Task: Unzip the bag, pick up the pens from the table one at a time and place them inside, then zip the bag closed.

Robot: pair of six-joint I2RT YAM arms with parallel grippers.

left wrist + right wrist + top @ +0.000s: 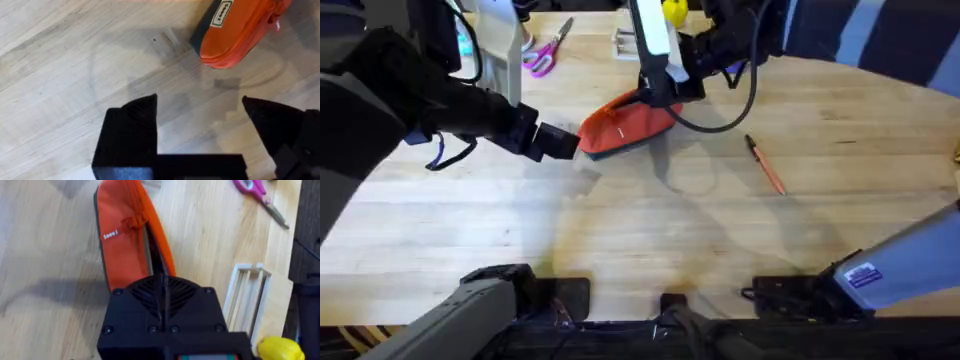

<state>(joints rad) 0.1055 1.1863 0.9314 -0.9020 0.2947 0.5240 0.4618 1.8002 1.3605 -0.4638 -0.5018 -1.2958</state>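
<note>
Orange-red fabric bag (625, 124) is lying on the wooden table (650, 240), its long axis running between the wide-open left gripper (200, 107) and the right gripper (660, 92) pinching its far end.

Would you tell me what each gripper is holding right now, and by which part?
The right gripper is shut on the bag at its far end, along the zipper line. The left gripper is open beside the bag, holding nothing.
</note>
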